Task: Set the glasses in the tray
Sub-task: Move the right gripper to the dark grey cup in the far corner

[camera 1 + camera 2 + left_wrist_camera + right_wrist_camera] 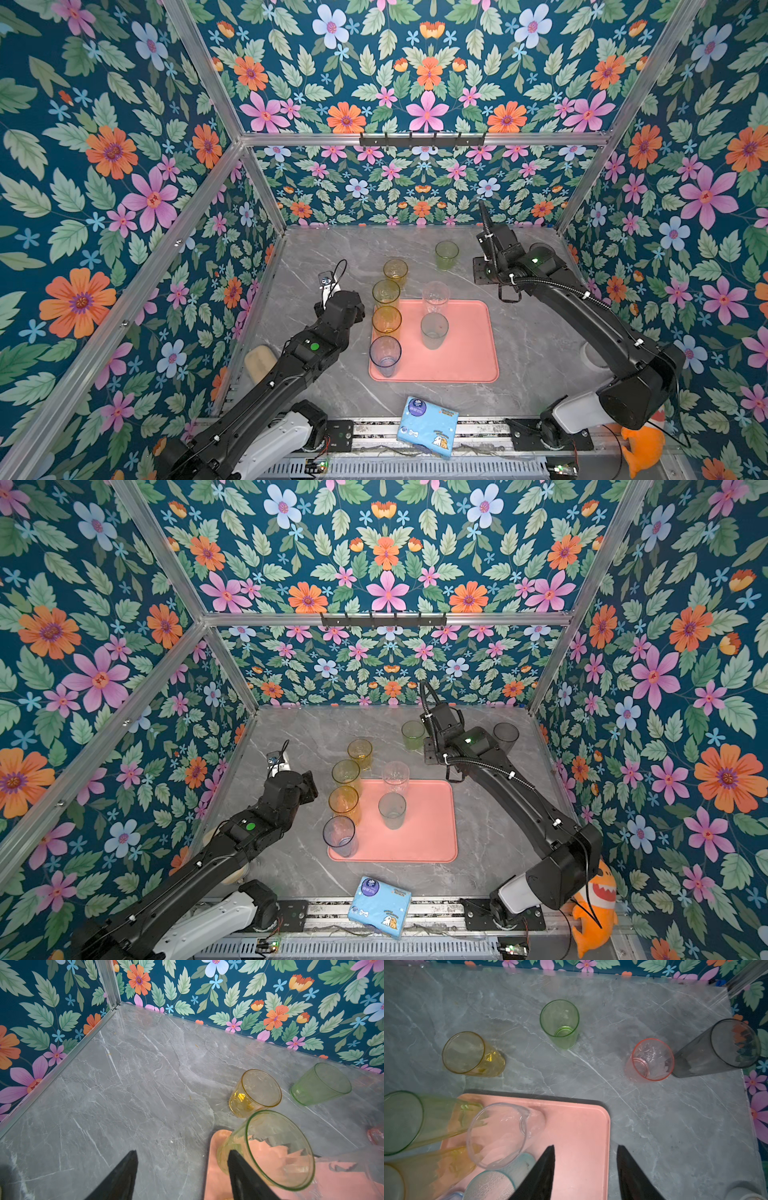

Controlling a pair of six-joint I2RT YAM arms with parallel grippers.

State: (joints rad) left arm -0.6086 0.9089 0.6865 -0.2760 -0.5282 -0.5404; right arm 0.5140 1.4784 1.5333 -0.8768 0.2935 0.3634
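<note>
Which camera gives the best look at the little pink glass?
The right wrist view: the pink glass stands whole beside the dark grey glass. The left wrist view catches only a sliver of it; in both top views the right arm hides it.

Soft, even light, faint shadows (wrist views dimmer, blurred up close)

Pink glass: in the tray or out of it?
Out. In the right wrist view the pink glass stands upright on the marble table beside the smoky grey glass, well clear of the tray.
</note>
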